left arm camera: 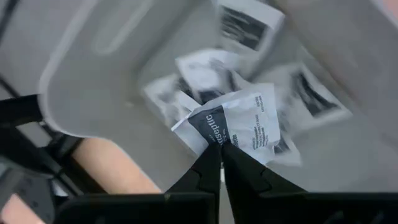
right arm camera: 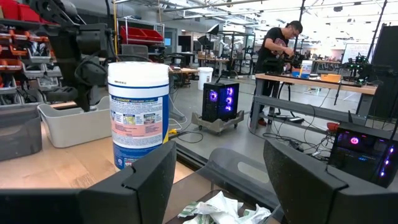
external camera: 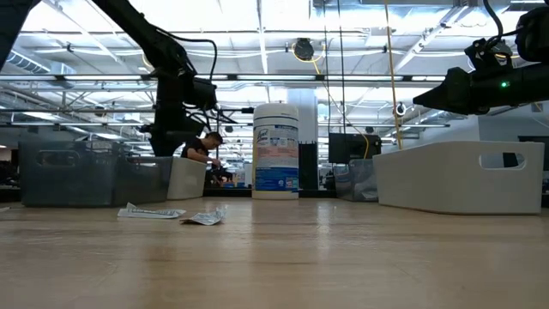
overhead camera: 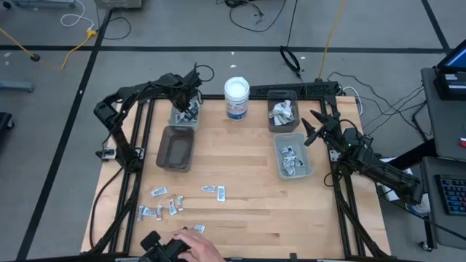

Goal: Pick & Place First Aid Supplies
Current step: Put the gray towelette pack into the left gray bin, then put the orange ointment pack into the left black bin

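Left gripper (left arm camera: 221,148) over the small bin (overhead camera: 185,116), fingers pinched on 1 antiseptic packet (left arm camera: 239,124): light, floppy, slick, best nipped at an edge. Right gripper (overhead camera: 314,128) waits, fingers apart.

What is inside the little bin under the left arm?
White packets with dark print lie piled in the bin. The top ones cover whatever is underneath.

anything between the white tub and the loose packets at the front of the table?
Nothing: in the high view only bare wood runs from the tub to the loose packets. The grey bin sits off to the side.
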